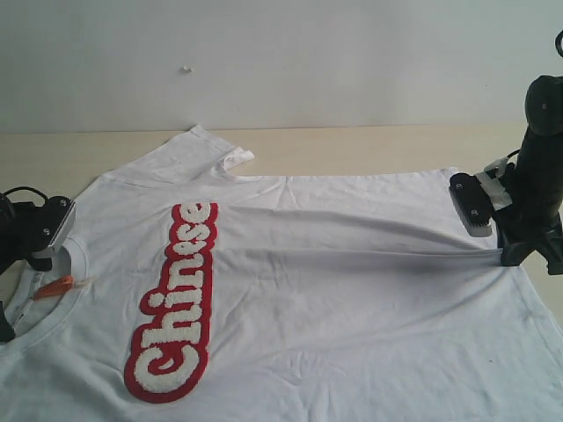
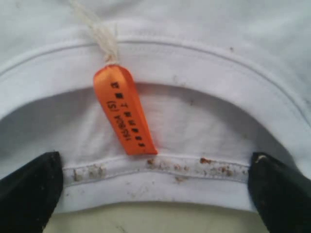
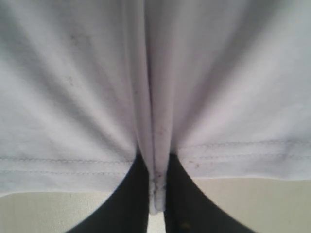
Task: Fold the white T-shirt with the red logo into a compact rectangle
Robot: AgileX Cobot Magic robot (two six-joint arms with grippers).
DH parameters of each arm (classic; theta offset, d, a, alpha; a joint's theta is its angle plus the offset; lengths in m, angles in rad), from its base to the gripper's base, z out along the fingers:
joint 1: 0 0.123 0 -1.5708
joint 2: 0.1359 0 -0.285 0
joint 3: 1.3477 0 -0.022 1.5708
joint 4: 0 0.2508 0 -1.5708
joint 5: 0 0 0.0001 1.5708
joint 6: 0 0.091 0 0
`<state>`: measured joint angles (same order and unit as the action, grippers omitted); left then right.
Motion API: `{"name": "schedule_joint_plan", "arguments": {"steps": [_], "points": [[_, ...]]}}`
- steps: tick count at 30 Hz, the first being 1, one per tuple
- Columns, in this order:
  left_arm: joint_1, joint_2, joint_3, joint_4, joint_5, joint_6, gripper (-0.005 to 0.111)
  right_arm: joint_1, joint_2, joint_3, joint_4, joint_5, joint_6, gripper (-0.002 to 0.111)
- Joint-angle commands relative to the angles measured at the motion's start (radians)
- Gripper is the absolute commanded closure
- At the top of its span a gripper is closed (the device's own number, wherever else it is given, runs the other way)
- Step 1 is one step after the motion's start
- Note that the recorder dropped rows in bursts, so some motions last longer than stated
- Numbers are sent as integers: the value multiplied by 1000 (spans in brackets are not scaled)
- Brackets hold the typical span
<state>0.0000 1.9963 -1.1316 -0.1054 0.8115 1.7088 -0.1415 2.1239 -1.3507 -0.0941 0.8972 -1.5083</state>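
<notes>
The white T-shirt (image 1: 352,290) lies spread flat on the table, collar to the left and hem to the right. The red logo (image 1: 176,303) runs as a long band across the chest. My left gripper (image 1: 44,255) stands open at the collar (image 2: 194,63). Its black fingertips (image 2: 29,189) sit wide apart on either side of the back neckband, below the orange neck tag (image 2: 124,111). My right gripper (image 1: 506,255) is shut on a pinched fold of the hem (image 3: 63,165), and the cloth creases toward it. Between its fingers (image 3: 131,204) the fold stands upright.
The beige table (image 1: 352,145) shows bare behind the shirt, up to a white wall (image 1: 264,53). One sleeve (image 1: 211,149) points toward the back edge. The shirt's near part runs out of the exterior view at the bottom.
</notes>
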Motion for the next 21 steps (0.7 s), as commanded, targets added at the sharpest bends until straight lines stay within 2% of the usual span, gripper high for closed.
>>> {"name": "schedule_joint_plan", "arguments": {"steps": [1, 21], "points": [[1, 20, 3, -8, 8, -3, 3, -5, 24, 6, -11, -10, -9, 108], [1, 22, 12, -8, -54, -3, 3, -5, 24, 6, -11, -10, -9, 108]]}}
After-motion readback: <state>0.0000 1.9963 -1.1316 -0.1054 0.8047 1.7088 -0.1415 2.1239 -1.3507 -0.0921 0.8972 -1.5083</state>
